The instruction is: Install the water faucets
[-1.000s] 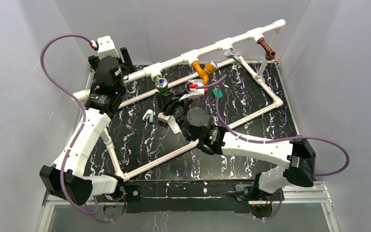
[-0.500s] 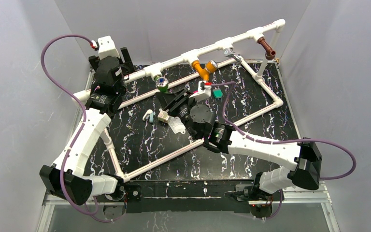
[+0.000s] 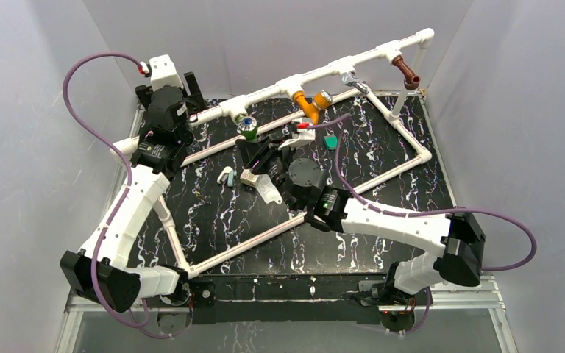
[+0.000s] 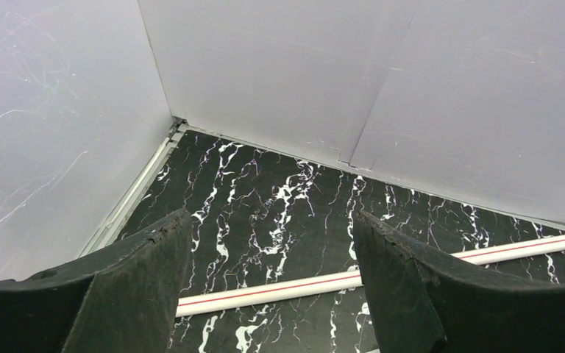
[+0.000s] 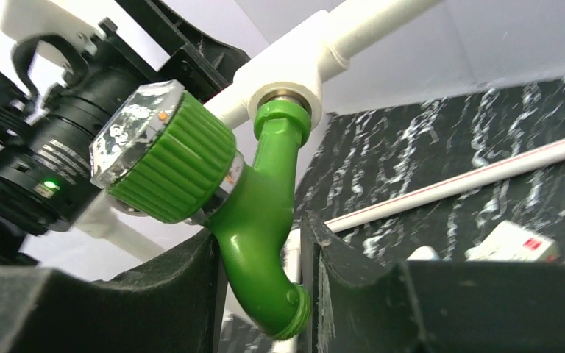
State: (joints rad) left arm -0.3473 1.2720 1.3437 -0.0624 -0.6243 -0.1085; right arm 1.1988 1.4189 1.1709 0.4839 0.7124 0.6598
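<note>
Top external view: a white pipe runs slantwise above the far part of the black marbled tabletop, and four faucets hang from its fittings. The green faucet sits furthest left, the orange faucet near the middle, the silver-grey faucet to its right and the brown faucet at the far right end. The right arm reaches across the tabletop, and the right end effector sits just under the green faucet. The left arm stretches up the left side with the left end effector by the far left corner, well apart from all four faucets

Left wrist view: the left end effector has its two black fingers spread wide with nothing between them. Beyond them lie the tabletop, a thin white pipe with a red stripe, and the grey walls meeting at a corner

Right wrist view: the right end effector pinches the green faucet by its curved spout, one black finger on each side. The faucet's upper end goes into a white tee fitting on the pipe, and its ribbed green knob points left
</note>
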